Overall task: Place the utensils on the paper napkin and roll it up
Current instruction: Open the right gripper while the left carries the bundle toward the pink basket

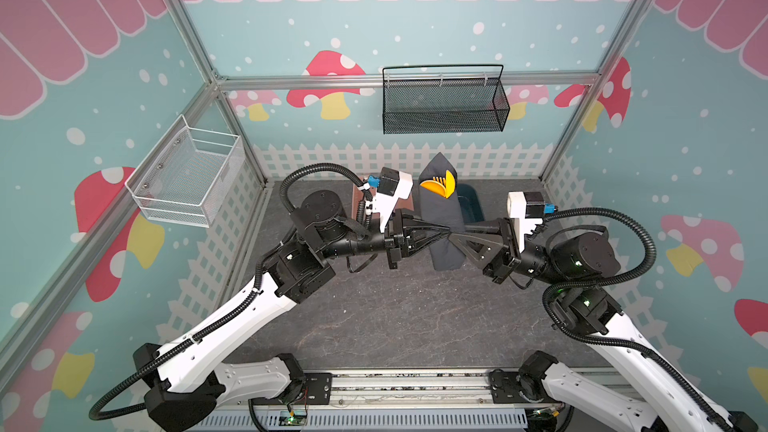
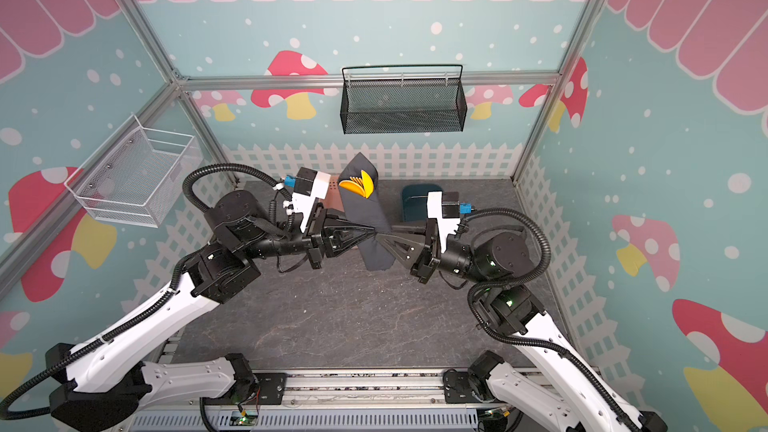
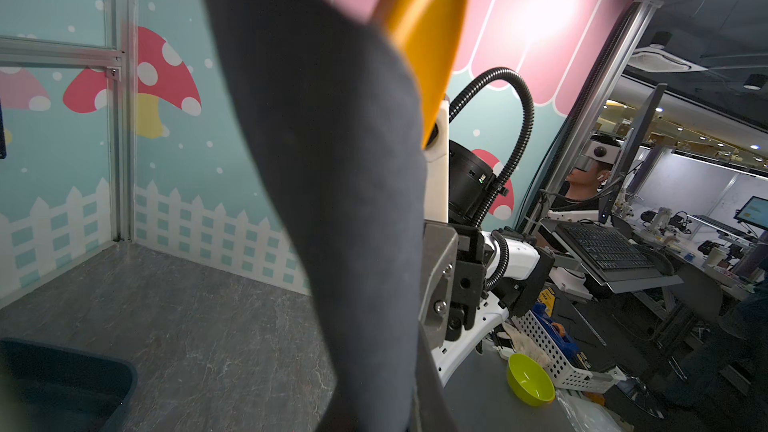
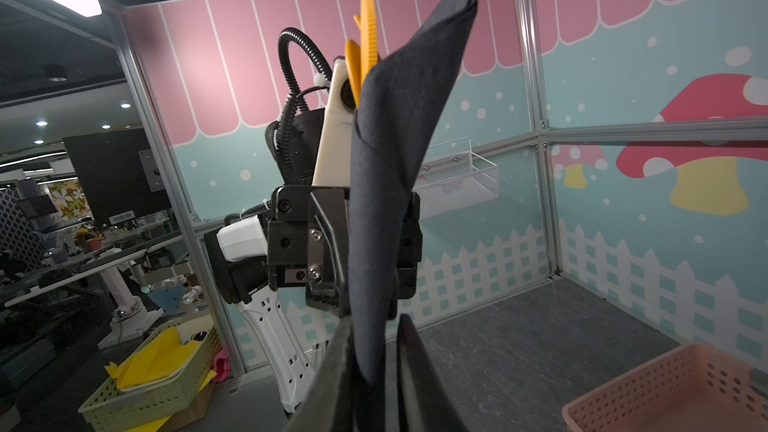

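The paper napkin (image 1: 440, 209) (image 2: 365, 214) is a dark roll standing nearly upright in the air over the back of the table. The orange-yellow utensils (image 1: 438, 187) (image 2: 357, 187) stick out of its upper end: a spoon bowl, fork tines and a knife tip. My left gripper (image 1: 446, 229) (image 2: 372, 230) comes in from the left and is shut on the roll's lower part. My right gripper (image 1: 454, 236) (image 2: 380, 238) meets it from the right. In the right wrist view my right gripper (image 4: 374, 371) straddles the napkin (image 4: 386, 201) with a gap at one finger, so it is open.
A dark blue tub (image 1: 469, 205) (image 3: 62, 384) sits behind the roll on the right. A pink basket (image 4: 665, 392) (image 2: 334, 197) sits at the back left. A black mesh basket (image 1: 444, 105) hangs on the back wall and a white wire basket (image 1: 187, 172) on the left wall.
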Robot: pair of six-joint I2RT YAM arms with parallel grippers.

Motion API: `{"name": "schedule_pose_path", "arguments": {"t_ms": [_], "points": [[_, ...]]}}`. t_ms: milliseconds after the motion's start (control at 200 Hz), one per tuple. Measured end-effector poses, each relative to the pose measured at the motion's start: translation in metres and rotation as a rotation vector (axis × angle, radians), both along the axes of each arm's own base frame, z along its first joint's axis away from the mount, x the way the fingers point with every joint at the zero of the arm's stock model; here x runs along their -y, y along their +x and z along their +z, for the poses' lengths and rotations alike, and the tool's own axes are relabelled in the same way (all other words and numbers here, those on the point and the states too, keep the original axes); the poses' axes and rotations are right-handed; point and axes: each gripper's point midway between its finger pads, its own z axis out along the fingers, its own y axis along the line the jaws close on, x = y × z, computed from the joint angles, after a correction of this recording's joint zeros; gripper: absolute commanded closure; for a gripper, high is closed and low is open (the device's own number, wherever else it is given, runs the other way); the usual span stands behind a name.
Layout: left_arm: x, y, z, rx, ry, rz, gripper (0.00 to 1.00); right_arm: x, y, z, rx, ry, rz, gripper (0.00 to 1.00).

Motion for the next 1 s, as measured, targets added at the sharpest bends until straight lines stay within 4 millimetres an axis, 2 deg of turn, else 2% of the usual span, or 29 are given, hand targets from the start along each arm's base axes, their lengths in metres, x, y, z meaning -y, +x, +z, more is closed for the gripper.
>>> {"name": "schedule_pose_path", "arguments": {"t_ms": [315, 530, 761, 1001], "points": [[-0.007, 0.017, -0.011, -0.029, 0.040, 0.050, 0.96, 0.014, 0.000, 0.006, 0.006, 0.020, -0.085, 0.62], [-0.024, 0.048, -0.024, -0.075, 0.082, 0.142, 0.98, 0.028, 0.020, -0.009, -0.062, -0.021, -0.240, 0.62], [-0.042, 0.097, -0.049, -0.165, 0.167, 0.261, 1.00, 0.041, 0.062, -0.054, -0.216, -0.146, -0.459, 0.63], [-0.059, 0.158, -0.100, -0.289, 0.284, 0.368, 1.00, 0.043, 0.093, -0.117, -0.350, -0.308, -0.585, 0.64]]}}
